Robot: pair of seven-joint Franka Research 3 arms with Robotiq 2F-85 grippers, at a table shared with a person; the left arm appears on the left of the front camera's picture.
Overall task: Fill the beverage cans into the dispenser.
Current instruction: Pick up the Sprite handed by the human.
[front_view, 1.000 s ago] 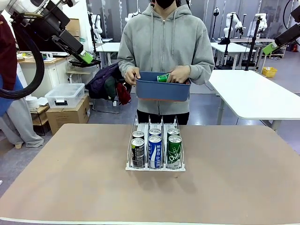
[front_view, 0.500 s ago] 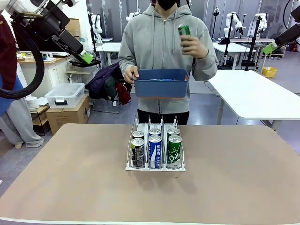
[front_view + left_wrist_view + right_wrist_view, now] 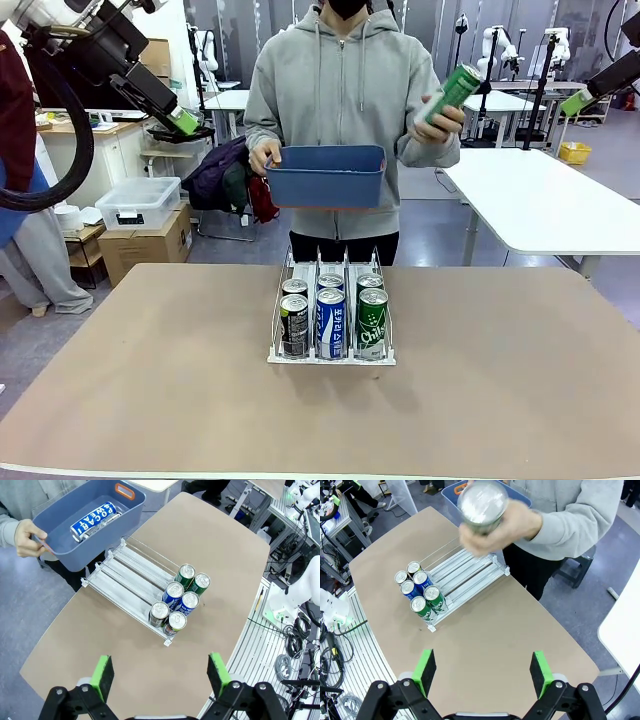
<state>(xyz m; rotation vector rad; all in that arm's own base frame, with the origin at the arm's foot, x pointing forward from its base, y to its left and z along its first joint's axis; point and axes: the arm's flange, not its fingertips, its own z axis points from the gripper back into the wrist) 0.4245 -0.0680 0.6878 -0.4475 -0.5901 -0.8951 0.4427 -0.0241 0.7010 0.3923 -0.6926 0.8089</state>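
Presently: rack (image 3: 330, 268) mid-table (image 3: 150, 380), six cans (image 3: 331, 322) in two rows at its near end. One green can (image 3: 450, 92) tilted in person's raised hand (image 3: 438, 122); other hand (image 3: 264, 157) holds blue bin (image 3: 326, 176). Both left gripper (image 3: 160, 672) and right gripper (image 3: 483, 671) spread wide, empty, high above table.

A brown table (image 3: 120, 400) stood on a grey floor (image 3: 440, 235). Beyond it, a long white table (image 3: 550, 205) stretched along one side. On the other side sat a cardboard box (image 3: 150, 248), with a clear lidded tub (image 3: 138, 202) just above it. A yellow crate (image 3: 574, 153) lay farther back.
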